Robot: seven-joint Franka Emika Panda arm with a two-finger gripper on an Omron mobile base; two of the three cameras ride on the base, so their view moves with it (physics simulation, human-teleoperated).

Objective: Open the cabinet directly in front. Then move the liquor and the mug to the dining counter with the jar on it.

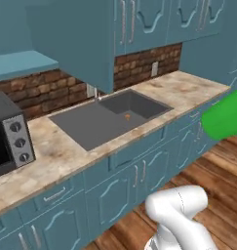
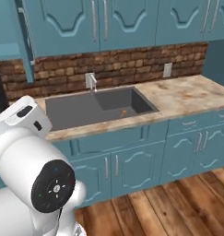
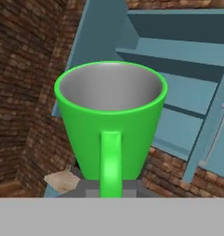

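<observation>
While the mug [image 3: 111, 122] sits large in the middle of the hand view, bright green with a grey inside and its handle facing the camera, the end effector [image 3: 109, 191] lies at the lower middle of that frame, closed on the mug's handle and base; its dark tips are mostly hidden behind the mug. At the right edge of the left base view the same mug [image 1: 224, 116] shows as a tilted green shape, held in the air above the wooden floor [image 1: 207, 171], past the end of the worktop [image 1: 56, 151].

Behind the mug in the hand view, the cabinet [image 3: 178, 55] stands open, with a bare teal shelf showing and one door with a silver bar handle at the right edge of the frame. In the upper left of the left base view the open cabinet door [image 1: 73, 41] swings out over the grey sink [image 1: 110, 117]. A toaster oven [image 1: 10, 134] stands on the worktop at the left edge of that view. In the right base view the sink [image 2: 97, 108] lies at centre below a brick wall [image 2: 127, 64].
</observation>
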